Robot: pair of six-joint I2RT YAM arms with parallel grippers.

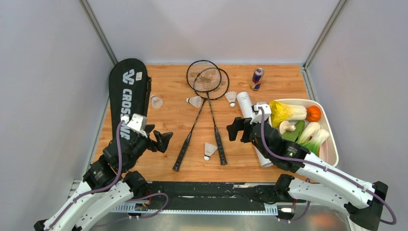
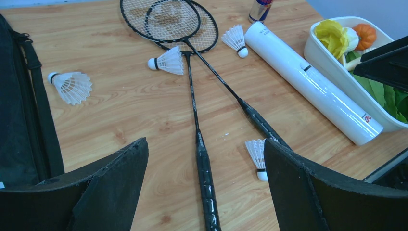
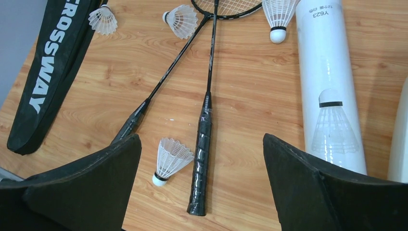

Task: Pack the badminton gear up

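Well, left tool (image 1: pixel 163 140) and right tool (image 1: pixel 235 129) hung wide open, empty; lifting one of the crossed rackets (image 1: pixel 208 82) could drag its partner and knock the nearby shuttlecock (image 1: pixel 210 150) across the tabletop (image 1: pixel 173 89).

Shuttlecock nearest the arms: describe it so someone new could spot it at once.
Find the two crossed black rackets in the middle of the wooden table and follow their handles to the near end. The shuttlecock lies between the two grips. The other three shuttlecocks sit in a row farther back; this one lies alone.
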